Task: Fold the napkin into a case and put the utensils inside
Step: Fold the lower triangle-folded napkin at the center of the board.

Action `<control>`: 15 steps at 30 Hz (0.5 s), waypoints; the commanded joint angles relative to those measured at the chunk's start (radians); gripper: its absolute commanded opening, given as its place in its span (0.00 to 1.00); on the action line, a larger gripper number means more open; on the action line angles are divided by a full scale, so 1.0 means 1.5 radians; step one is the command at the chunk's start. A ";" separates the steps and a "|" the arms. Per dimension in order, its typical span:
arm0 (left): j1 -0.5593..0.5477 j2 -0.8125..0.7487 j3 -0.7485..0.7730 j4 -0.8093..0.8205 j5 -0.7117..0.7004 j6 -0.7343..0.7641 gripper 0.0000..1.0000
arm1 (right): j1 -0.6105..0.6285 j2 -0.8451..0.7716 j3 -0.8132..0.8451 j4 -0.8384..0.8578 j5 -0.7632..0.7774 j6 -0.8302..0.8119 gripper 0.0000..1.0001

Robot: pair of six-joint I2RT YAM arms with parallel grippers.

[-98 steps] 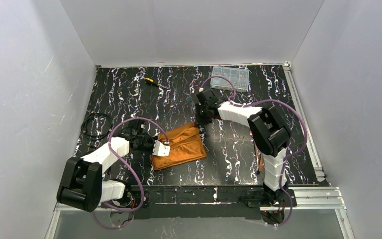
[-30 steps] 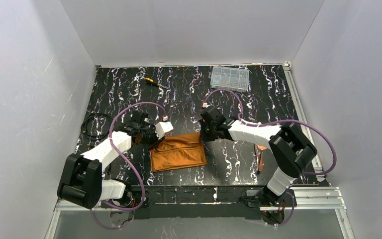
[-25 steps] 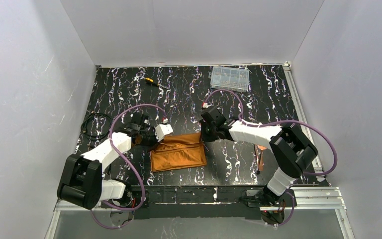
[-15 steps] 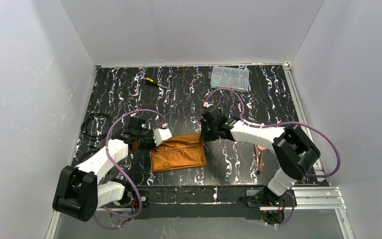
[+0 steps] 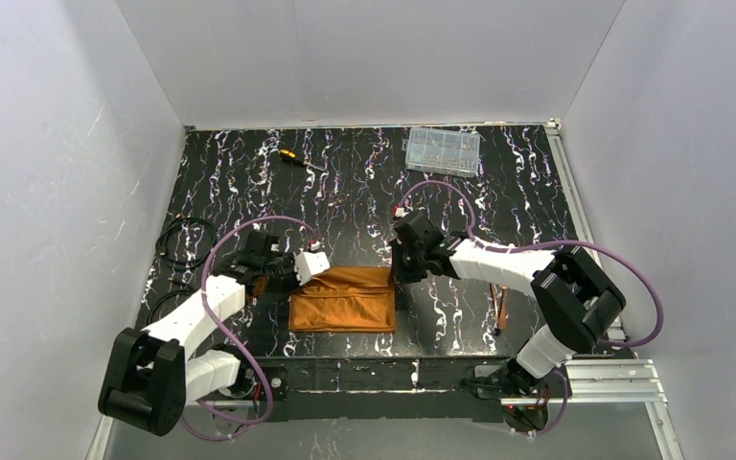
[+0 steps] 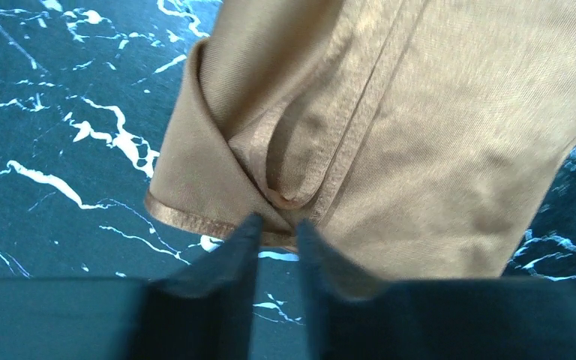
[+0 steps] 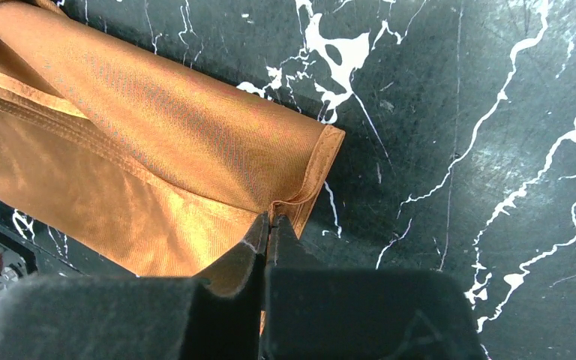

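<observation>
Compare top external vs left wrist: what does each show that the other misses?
Only top external: both arms, the right gripper at the far-right corner of the napkin, the utensils beside the right arm, screwdriver, clear box and cable coil. Only left wrist: layered hems up close, one fold looping open, and the jaws of the left gripper nearly closed at the hem; grip unclear. Both: the folded napkin on the black marbled table, left gripper at its left end.
</observation>
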 commanded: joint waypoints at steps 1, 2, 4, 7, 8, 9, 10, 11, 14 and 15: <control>0.000 -0.047 0.046 -0.028 0.052 -0.079 0.34 | 0.006 -0.012 -0.001 0.030 -0.016 0.012 0.01; -0.001 -0.055 0.051 -0.032 0.061 -0.095 0.39 | 0.008 -0.010 0.001 0.032 -0.016 0.012 0.01; -0.001 -0.064 0.056 -0.031 0.073 -0.127 0.49 | 0.010 -0.008 0.002 0.034 -0.013 0.012 0.01; -0.004 -0.048 0.056 -0.020 0.080 -0.152 0.52 | 0.013 -0.003 0.001 0.041 -0.014 0.015 0.01; -0.007 -0.035 0.056 -0.011 0.068 -0.158 0.52 | 0.015 -0.001 0.001 0.043 -0.015 0.016 0.01; -0.011 -0.016 0.055 -0.004 0.057 -0.158 0.52 | 0.017 0.001 0.000 0.044 -0.014 0.017 0.01; -0.014 0.000 0.055 0.003 0.043 -0.156 0.51 | 0.018 0.002 -0.001 0.046 -0.013 0.017 0.01; -0.015 0.014 0.055 0.011 0.028 -0.155 0.51 | 0.019 0.003 -0.002 0.046 -0.012 0.018 0.01; -0.018 0.044 0.056 0.036 -0.021 -0.152 0.47 | 0.021 -0.002 -0.007 0.045 -0.006 0.020 0.01; -0.018 0.049 0.055 0.044 -0.035 -0.151 0.46 | 0.021 -0.003 -0.009 0.047 -0.004 0.020 0.01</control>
